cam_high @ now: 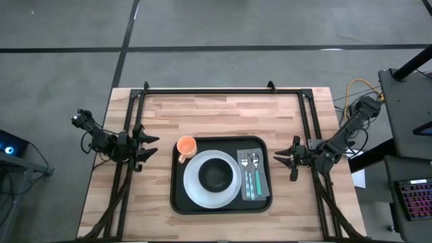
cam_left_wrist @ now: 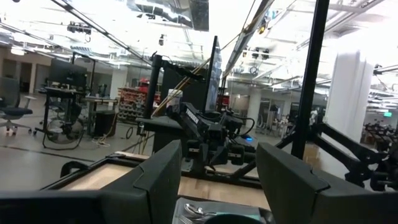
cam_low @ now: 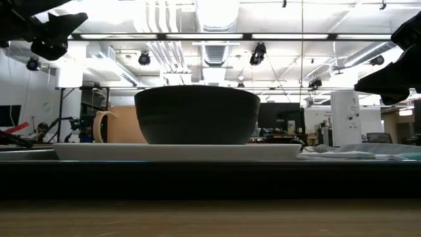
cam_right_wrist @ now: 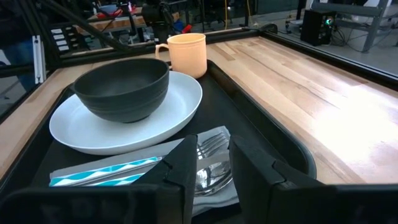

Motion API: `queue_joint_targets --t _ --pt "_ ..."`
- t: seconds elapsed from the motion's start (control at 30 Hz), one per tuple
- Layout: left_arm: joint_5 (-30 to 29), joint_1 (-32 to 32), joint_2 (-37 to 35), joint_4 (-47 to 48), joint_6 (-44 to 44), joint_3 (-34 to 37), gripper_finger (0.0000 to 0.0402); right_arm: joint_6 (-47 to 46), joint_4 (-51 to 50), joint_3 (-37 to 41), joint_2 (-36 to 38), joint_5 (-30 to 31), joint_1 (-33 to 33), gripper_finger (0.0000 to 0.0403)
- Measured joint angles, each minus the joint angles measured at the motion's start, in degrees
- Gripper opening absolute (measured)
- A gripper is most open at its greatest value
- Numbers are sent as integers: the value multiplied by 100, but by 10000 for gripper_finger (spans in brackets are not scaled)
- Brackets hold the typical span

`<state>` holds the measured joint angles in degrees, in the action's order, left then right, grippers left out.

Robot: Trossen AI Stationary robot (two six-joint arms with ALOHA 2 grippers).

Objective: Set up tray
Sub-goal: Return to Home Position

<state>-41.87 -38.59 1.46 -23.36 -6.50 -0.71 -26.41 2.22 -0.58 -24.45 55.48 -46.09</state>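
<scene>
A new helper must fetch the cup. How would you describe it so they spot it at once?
Find the large black tray in the middle of the wooden table. In its upper left corner as the high view shows it, just beside the white plate, stands the cup. It is the only orange thing there, small, with a handle.

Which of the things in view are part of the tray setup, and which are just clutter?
Part of the job: tray, white plate, black bowl, orange cup, grey napkin, cutlery on it; left gripper and right gripper flank the tray, empty.

Just lying about: cables and keyboard, off the table's right side.
</scene>
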Motion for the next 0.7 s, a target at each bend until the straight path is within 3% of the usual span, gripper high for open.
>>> queue_joint_targets --t 0.7 --pt "-2 0 932 43 -92 9 187 -2 0 0 -2 0 0 72"
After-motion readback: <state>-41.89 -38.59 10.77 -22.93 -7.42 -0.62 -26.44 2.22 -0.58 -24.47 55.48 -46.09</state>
